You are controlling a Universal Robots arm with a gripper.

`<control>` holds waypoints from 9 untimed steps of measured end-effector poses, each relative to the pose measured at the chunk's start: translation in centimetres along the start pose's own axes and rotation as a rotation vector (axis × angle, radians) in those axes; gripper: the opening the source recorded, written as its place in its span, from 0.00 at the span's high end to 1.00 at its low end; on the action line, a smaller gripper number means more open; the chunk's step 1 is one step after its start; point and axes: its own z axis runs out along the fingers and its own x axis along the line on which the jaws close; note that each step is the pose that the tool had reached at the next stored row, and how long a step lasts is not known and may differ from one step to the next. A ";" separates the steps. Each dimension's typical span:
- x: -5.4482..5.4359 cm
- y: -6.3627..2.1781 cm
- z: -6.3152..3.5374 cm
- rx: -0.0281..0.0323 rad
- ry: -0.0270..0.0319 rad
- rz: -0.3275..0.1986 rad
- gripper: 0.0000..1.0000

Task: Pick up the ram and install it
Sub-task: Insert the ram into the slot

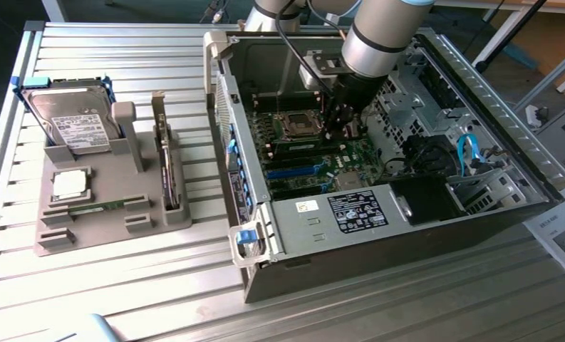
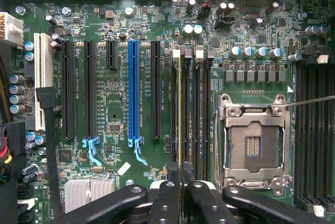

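Observation:
My gripper reaches down into the open computer case, just over the motherboard. Its dark fingers are shut on the ram, which I see edge-on as a thin yellowish-green line. The ram runs along one of the black memory slots beside the processor socket. Whether it is pressed fully into the slot I cannot tell. In the exterior view the gripper hangs below the silver arm, close to the board's middle.
Outside the case, toward the exterior view's left, a grey fixture holds a silver hard drive, a square silver chip, an upright card and a narrow green strip. Case walls, cables and drive bays surround the arm.

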 end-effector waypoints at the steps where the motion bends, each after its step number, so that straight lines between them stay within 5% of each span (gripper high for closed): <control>1: 0.0 0.00 0.00 0.0000 0.0001 0.000 0.88; 9: 0.1 -0.03 0.01 0.0000 0.0002 0.000 0.88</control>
